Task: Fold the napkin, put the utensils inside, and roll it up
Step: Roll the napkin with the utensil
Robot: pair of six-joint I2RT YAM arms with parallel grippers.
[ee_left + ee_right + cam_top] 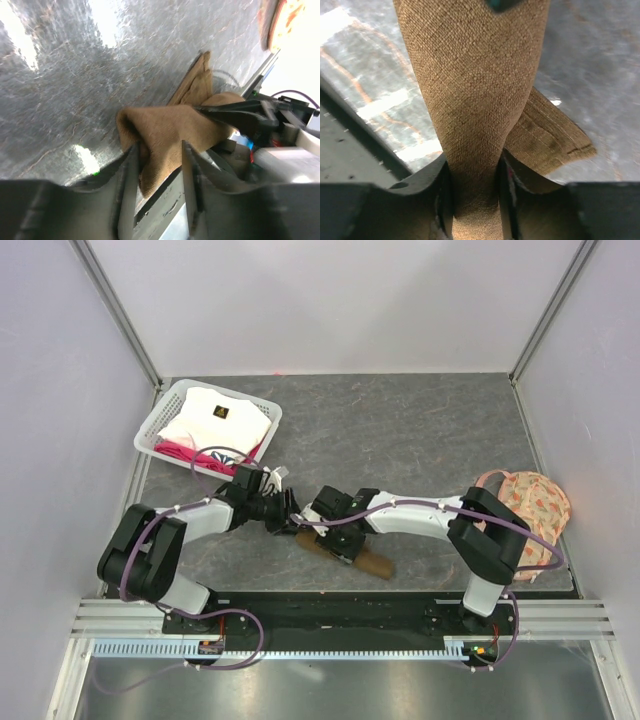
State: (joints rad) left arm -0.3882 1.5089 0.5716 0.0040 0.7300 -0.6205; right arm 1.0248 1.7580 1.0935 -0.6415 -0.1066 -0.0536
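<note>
The olive-brown napkin (375, 563) lies rolled into a long bundle near the table's front edge, between the two arms. My right gripper (337, 540) is shut on the roll's middle; in the right wrist view the napkin (475, 75) narrows where the right gripper (474, 165) squeezes it. My left gripper (285, 515) is at the roll's left end. In the left wrist view the left gripper (159, 145) stands open, with the napkin's (170, 125) loose end lying between its parted jaws. The utensils are hidden.
A white basket (160, 425) at the back left holds a white cloth (215, 420) and pink items. A peach floral fabric piece (530, 505) lies at the right edge. The black base rail (330, 605) runs just in front of the roll.
</note>
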